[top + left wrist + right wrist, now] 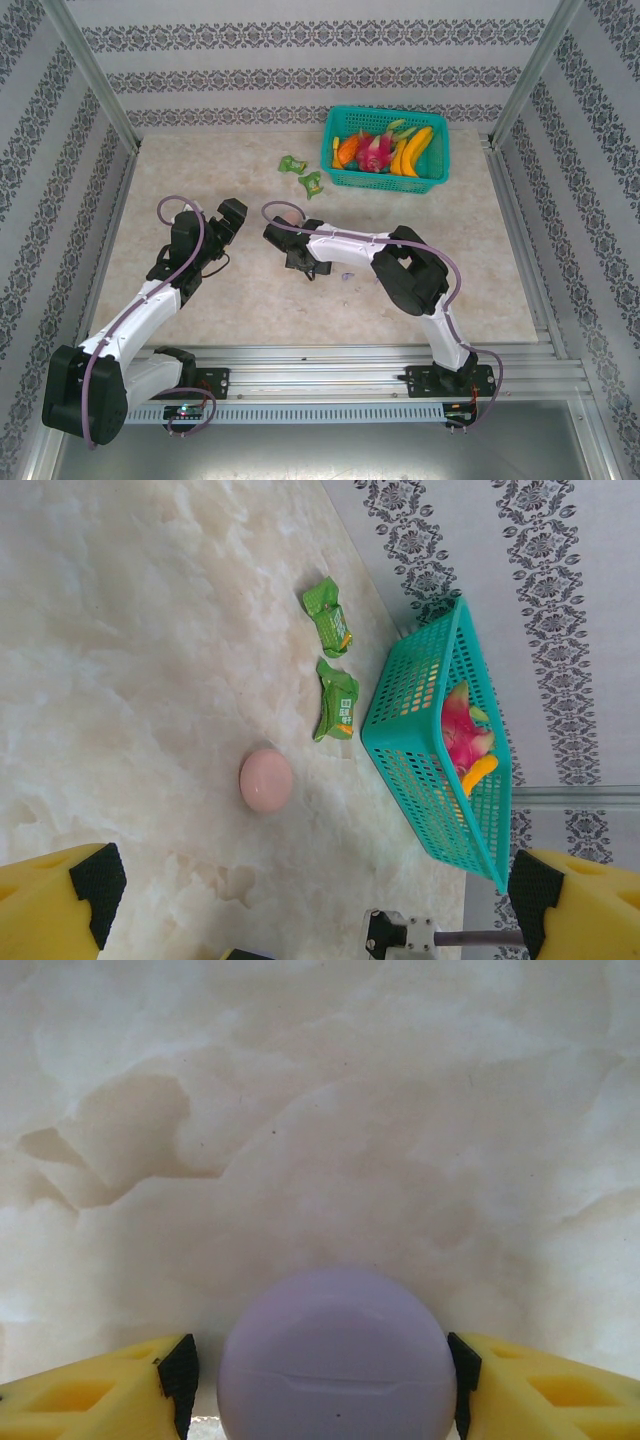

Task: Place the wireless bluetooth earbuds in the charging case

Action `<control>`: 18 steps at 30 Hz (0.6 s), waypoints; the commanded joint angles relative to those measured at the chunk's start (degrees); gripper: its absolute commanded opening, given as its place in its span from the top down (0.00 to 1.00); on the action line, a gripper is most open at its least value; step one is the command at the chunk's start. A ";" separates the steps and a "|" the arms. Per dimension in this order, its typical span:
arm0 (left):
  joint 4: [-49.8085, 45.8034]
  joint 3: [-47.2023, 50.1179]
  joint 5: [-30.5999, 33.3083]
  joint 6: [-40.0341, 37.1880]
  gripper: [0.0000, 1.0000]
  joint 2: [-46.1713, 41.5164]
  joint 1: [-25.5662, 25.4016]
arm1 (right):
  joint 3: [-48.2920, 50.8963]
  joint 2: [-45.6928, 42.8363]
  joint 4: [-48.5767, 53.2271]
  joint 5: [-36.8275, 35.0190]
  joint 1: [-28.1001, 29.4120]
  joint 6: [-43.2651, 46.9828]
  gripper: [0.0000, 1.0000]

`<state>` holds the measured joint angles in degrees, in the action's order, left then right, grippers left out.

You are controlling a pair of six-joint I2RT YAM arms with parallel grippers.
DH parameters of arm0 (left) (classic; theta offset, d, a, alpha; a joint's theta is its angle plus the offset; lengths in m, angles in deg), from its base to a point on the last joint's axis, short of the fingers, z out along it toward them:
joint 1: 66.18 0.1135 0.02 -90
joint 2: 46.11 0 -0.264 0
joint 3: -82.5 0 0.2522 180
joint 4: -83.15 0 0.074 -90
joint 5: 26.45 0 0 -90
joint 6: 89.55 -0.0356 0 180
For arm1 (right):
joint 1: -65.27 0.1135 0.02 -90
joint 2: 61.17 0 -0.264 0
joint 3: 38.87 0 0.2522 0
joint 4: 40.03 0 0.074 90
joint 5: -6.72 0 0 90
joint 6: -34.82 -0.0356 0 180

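pink charging case is glimpsed from above on the marble table, near the right arm's wrist, with a teal basket of fruit set at the far edge. from the left wrist, the left gripper is seen spread wide with nothing held, the pink charging case lying short of two green wrappers. from the right wrist, the right gripper is seen parted around a purple charging case, a thin gap being left at one pad.
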<state>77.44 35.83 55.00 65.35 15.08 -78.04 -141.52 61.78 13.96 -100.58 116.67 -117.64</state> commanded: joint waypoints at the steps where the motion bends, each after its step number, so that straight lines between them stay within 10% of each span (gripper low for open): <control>1: 0.03 -1.30 -0.41 -1.42 0.00 -0.02 0.99 | 0.83 1.27 1.27 -2.36 -1.70 -1.44 0.34; 18: 0.37 -0.67 -0.86 -1.63 0.00 0.67 1.02 | 1.99 0.00 -0.16 -1.42 -1.74 -1.13 0.53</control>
<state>77.46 35.83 54.78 65.18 15.30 -78.04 -141.34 61.67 13.74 -101.08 115.62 -118.05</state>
